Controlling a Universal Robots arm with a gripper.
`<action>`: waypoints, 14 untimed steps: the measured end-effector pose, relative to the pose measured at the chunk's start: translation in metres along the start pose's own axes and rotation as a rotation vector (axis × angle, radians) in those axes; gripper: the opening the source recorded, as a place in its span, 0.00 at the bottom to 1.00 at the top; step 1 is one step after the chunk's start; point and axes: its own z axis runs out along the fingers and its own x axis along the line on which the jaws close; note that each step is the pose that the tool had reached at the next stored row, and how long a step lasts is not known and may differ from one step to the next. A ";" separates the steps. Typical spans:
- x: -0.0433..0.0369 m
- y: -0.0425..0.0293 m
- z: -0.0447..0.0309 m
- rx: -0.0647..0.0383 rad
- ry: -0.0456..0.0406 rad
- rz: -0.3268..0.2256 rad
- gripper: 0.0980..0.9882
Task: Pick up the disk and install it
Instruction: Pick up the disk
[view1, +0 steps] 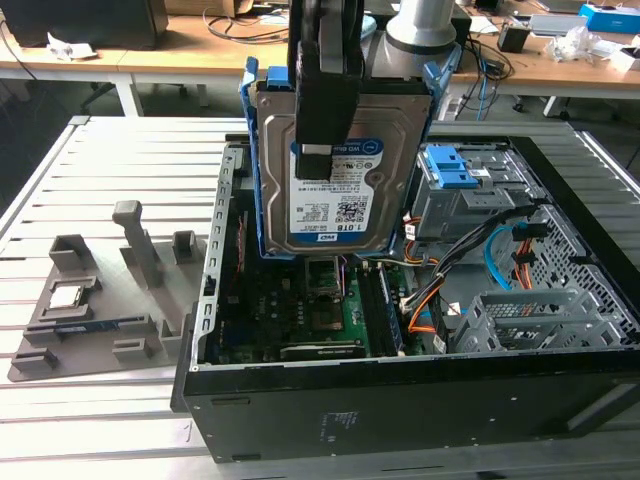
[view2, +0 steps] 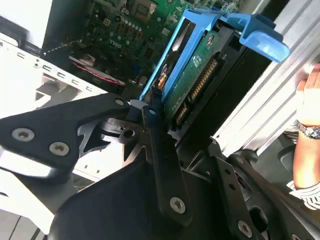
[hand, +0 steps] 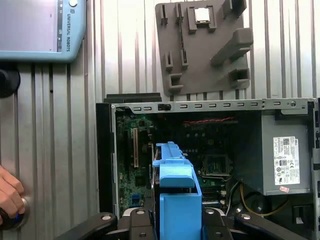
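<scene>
The disk (view1: 372, 118) is held upright, clamped by the end effector (view1: 322, 160), above the open computer case (view1: 400, 400), apart from its walls.

The disk (view1: 395, 130) is recorded as smooth silver metal, framed in glossy blue plastic. The table (view1: 120, 160) is noted as ribbed, matt bare metal.

The arm (view1: 420, 25) hangs down from 12 o'clock in the exterior view, and its gripper (view1: 318, 160) points straight down to 6 o'clock. The black fingers (view2: 160, 150) are squeezed tight on the disk (view1: 350, 205), holding it up in the air.
</scene>
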 end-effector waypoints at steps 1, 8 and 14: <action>0.0171 -0.0004 -0.0005 0.000 0.0021 0.000 0.30; 0.0248 -0.0019 -0.0007 0.000 0.0033 0.000 0.30; 0.0245 -0.0108 -0.0009 0.000 0.0032 0.000 0.30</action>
